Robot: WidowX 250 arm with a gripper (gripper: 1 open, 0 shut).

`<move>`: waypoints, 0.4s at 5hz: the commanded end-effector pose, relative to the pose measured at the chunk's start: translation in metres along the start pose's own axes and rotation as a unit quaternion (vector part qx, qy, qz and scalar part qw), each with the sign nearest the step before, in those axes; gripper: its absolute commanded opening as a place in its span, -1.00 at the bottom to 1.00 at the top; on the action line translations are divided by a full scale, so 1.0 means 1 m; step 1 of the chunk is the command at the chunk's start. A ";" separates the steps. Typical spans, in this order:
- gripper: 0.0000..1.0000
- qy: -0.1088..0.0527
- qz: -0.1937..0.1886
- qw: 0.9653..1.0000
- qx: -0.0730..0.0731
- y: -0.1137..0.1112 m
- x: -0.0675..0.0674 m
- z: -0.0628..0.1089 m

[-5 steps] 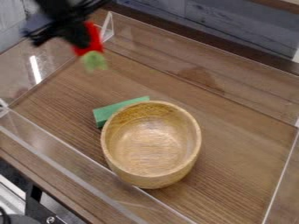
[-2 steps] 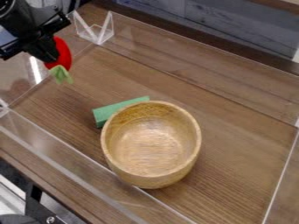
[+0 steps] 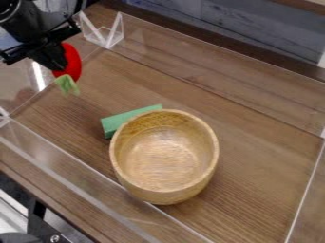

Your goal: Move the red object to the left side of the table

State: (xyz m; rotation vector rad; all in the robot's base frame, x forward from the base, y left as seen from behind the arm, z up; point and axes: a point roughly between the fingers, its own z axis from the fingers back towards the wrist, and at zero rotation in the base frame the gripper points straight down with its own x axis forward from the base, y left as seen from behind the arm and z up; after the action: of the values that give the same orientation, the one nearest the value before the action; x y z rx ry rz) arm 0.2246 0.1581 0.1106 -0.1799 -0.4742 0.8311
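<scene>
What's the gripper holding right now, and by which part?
The gripper is shut on the red object, clamping its rounded red body; the green leafy stem hangs free below.

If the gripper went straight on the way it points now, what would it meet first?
Probably the bare table near its left side: the gripper, shut on the red object, points downward and nothing lies beneath. The green stem would touch first; depth is unclear.
</scene>
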 end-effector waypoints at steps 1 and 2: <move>-1.00 -0.010 -0.011 1.000 0.008 0.002 0.002 0.008; -1.00 -0.007 -0.017 1.000 0.016 0.008 -0.003 0.009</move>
State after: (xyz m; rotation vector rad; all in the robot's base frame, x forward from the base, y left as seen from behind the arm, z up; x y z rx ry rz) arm 0.2127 0.1570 0.1054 -0.1563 -0.4423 0.8157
